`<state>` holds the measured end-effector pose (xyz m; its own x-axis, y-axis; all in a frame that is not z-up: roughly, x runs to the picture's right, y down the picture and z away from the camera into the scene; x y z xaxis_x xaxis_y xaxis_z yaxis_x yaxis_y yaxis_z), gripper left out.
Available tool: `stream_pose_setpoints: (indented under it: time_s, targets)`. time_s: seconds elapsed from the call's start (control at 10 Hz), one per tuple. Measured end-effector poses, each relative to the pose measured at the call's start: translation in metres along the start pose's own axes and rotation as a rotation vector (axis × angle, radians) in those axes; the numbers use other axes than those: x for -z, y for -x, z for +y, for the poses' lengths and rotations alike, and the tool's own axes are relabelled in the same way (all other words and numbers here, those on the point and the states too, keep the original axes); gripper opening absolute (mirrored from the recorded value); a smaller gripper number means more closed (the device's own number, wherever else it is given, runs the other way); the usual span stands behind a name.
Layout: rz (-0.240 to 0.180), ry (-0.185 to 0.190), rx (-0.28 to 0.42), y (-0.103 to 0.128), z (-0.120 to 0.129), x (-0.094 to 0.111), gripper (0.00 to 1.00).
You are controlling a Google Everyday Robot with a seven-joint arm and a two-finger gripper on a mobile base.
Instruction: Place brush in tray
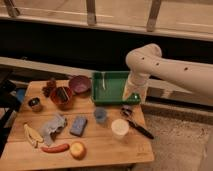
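Gripper (131, 98): at the end of the pale arm, hanging above the tray's right front corner; part open, holding nothing.
Brush (138, 125): flat on the wooden table (100, 150), outside the tray, just in front of the gripper; greyish head toward the tray, black handle slanting away toward the table's right front edge.
Tray (115, 88): green, at the back right of the table, just beside the maroon bowl (80, 83); already holding a small pale utensil (103, 80) along its left side.
Step in hand: probably heading for the brush before coming down; not yet grasped, not yet placed.
Risk, thin handle: easy to pinch off-centre or miss against the tabletop; would skid or roll the brush instead of lifting it.
Risk, table edge: handle end close to the right front edge; liable to be pushed off by an outward nudge.
Risk, neighbours: white cup (120, 128) just beside the brush head, blue cup (100, 115) near; liable to be knocked over by a descent too far left.
Risk, long load: if gripped near one end, likely to droop or swing and catch the tray's rim on the way in.
Risk, landing: could end propped on the rim or across the pale utensil rather than flat inside.
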<state>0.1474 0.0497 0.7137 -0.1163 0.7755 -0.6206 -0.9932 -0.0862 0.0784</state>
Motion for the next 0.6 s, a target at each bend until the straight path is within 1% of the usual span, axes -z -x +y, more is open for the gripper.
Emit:
stream_pose_setpoints:
  time_s: [0.1,0.2,0.5,0.6]
  targets:
    - [0.014,-0.016,0.039,0.0012,0.0027,-0.0015,0.63]
    - [0.021,-0.02,0.053,0.0011,0.0043,-0.0022,0.63]
    - [0.022,-0.02,0.049,0.0001,0.0024,-0.002,0.63]
    - [0.011,-0.018,0.034,0.0017,0.0034,-0.0034,0.63]
